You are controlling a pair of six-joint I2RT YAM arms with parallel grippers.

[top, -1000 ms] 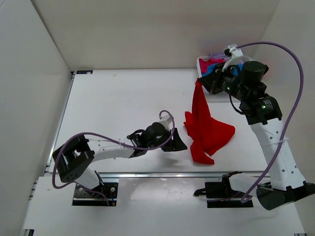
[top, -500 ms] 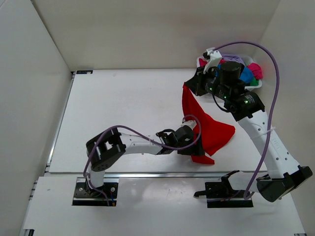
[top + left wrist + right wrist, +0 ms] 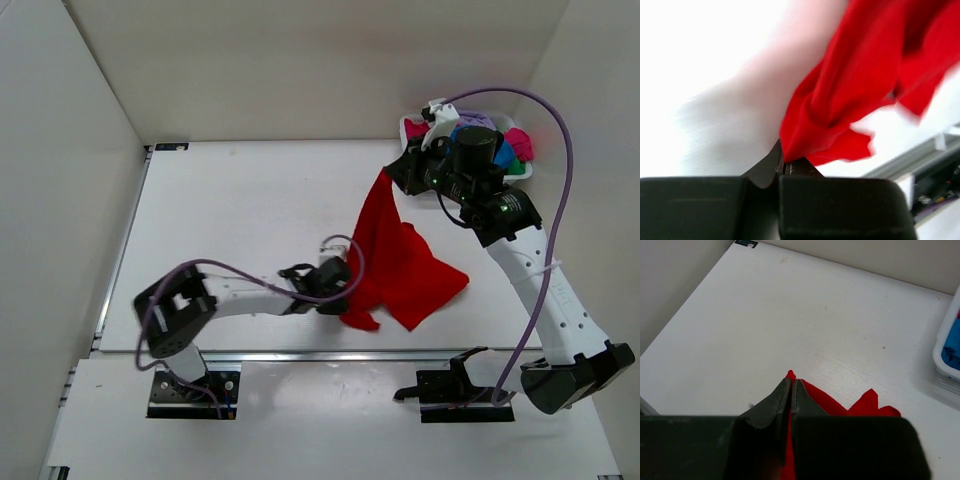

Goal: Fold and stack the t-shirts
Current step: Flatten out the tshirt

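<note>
Toward the right of the table [image 3: 240,210], the red t-shirt [image 3: 400,265] is stretched between both arms. Its upper corner is raised at the far end and its body fans out over the tabletop to the near right. The right gripper [image 3: 790,390] holds that raised corner, its fingers pressed together with red cloth pinched between them. It sits about where it was half a second ago, a little left of its place a second ago.

The left gripper [image 3: 784,162] has changed most. A second ago it stood clear of the shirt. Half a second ago it had reached over the near-left part. Now its fingers are clamped on a bunched fold of the near-left corner, and it sits further left than before. The cloth has followed, so the shirt spreads wider to the left than earlier.

At the far right, the basket [image 3: 946,347] holds the other t-shirts [image 3: 505,150], pink, blue and lavender.
</note>
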